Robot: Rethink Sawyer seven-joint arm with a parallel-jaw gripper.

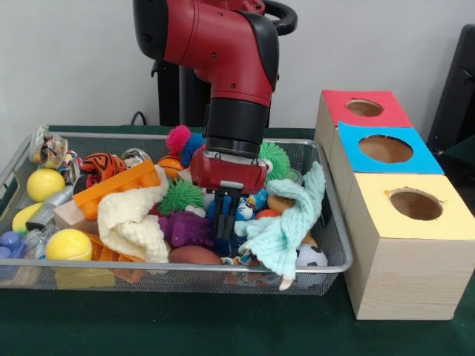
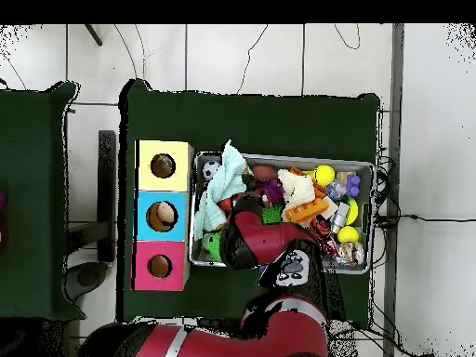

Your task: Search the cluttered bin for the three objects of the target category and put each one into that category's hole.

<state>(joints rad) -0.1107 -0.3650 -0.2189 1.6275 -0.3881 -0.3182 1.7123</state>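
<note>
**Robot arm reaching into a toy-filled wire basket beside three wooden boxes**

A wide, shallow bin (image 1: 326,256) of silver wire mesh sits on a dark green table (image 1: 185,326). It is heaped with toys: yellow balls (image 1: 68,243), a purple knobbly toy (image 1: 185,228), a green spiky ball (image 1: 179,196), an orange block (image 1: 119,185), a brown football (image 1: 194,256) and a small soccer ball (image 1: 312,256). A cream-yellow cloth (image 1: 137,219) lies at nine o'clock from the centre of the bin; a mint-green cloth (image 1: 286,226) drapes at three o'clock, its tip hanging over the front rim.

The gripper (image 1: 225,222) points down at a slant into the middle of the pile, its dark fingers close together among the toys. Whether they hold anything cannot be told.

Just below the fingers, against the front rim, a scrap of white fabric with coloured spots (image 1: 241,259) peeks out from under the mint-green cloth. It is mostly buried.

At three o'clock from the bin stand three pale wooden boxes in a row, faced red (image 1: 364,108), blue (image 1: 386,148) and yellow. The yellow-faced hole (image 1: 415,204) is in the nearest box.
</note>
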